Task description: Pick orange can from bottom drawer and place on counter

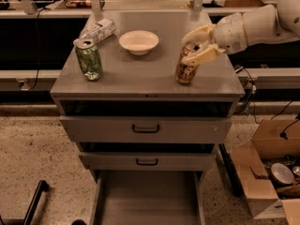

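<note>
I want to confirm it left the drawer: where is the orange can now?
In the camera view the orange can stands upright on the counter, toward its right front, right of the white bowl, with the gripper at its top.

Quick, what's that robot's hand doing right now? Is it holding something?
Hand: around the top of the orange can, which stands on the counter; whether it grips the can cannot be told.

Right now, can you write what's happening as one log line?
orange can: standing on counter, right side | gripper: at the can's top | bottom drawer: open
</note>
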Available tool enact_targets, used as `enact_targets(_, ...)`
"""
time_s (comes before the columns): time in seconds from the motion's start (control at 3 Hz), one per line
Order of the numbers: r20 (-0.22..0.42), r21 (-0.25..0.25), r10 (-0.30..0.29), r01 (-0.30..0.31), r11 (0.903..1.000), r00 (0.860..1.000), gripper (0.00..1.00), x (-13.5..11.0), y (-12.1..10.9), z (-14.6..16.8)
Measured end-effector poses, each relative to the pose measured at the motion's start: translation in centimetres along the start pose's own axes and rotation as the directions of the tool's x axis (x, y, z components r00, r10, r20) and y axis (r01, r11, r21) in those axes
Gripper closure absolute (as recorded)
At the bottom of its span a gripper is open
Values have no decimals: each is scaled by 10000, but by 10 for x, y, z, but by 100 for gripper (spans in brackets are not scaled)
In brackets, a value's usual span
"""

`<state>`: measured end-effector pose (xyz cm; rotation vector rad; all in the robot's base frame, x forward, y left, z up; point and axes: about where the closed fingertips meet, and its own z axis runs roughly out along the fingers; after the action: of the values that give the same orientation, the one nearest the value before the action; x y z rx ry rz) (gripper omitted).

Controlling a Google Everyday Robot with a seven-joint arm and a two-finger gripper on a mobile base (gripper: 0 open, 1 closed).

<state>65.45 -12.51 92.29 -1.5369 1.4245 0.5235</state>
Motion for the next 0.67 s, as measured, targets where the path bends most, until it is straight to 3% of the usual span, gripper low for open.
enact_targets(0.33,28,-64,-3,3,10000,10000,4,-1,1,4)
enact_targets(0.67,38,-86,-4,4,10000,10000,0,-1,1,6)
